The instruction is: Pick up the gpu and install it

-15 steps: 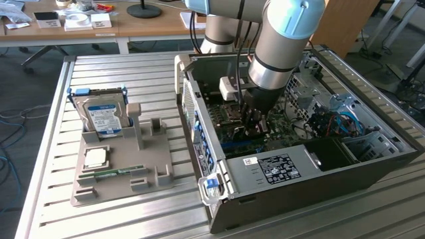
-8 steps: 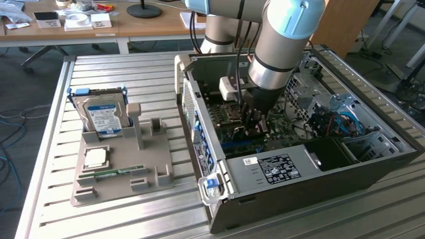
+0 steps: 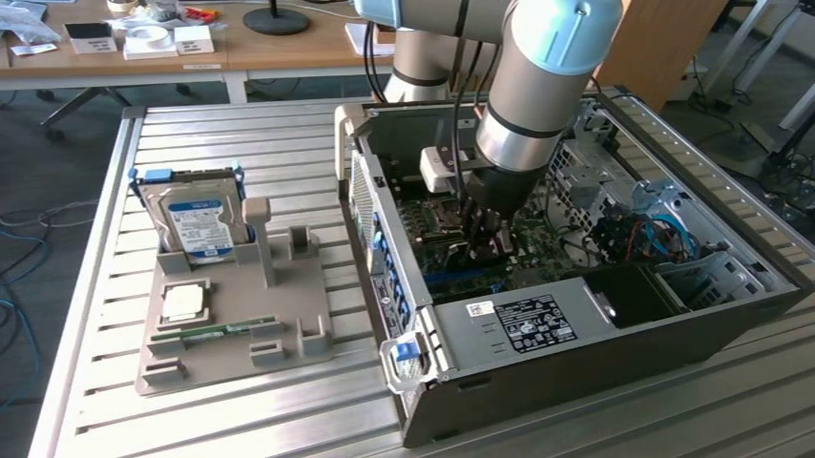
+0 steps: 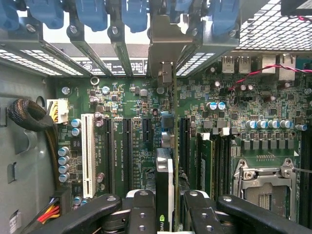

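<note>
1 claw point(image 4: 168, 212) tight on the gpu point(image 4: 164, 178), edge-on close to the motherboard point(image 4: 117, 97) inside the case point(image 3: 574, 382).

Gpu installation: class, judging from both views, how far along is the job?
Done: the gpu is picked up, clamped edge-on between the fingers. In hand: it stands inside the computer case, over the motherboard, its bracket toward the rear slot openings. Left: release; whether it is seated in a slot cannot be told.
</note>
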`<state>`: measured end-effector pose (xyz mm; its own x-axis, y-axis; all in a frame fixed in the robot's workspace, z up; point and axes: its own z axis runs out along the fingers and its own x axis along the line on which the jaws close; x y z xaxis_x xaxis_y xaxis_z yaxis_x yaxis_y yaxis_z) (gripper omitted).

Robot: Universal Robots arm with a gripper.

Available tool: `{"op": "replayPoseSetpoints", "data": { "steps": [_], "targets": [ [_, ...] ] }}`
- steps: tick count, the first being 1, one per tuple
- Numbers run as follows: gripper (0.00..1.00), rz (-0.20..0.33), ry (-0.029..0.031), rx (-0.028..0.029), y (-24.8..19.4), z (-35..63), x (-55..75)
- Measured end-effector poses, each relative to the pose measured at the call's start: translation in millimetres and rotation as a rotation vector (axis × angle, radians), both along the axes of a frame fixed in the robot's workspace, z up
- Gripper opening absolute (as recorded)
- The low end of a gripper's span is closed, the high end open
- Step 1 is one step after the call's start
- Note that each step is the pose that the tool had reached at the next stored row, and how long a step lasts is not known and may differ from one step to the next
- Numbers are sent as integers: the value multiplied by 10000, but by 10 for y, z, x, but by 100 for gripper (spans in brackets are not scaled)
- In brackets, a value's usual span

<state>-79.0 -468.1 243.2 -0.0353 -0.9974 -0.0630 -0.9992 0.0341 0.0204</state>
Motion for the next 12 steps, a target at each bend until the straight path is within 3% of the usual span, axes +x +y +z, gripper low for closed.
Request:
{"op": "replayPoseSetpoints", "data": {
  "steps": [12],
  "targets": [
    [27, -3, 3, -54, 0, 11, 0]
  ]
}}
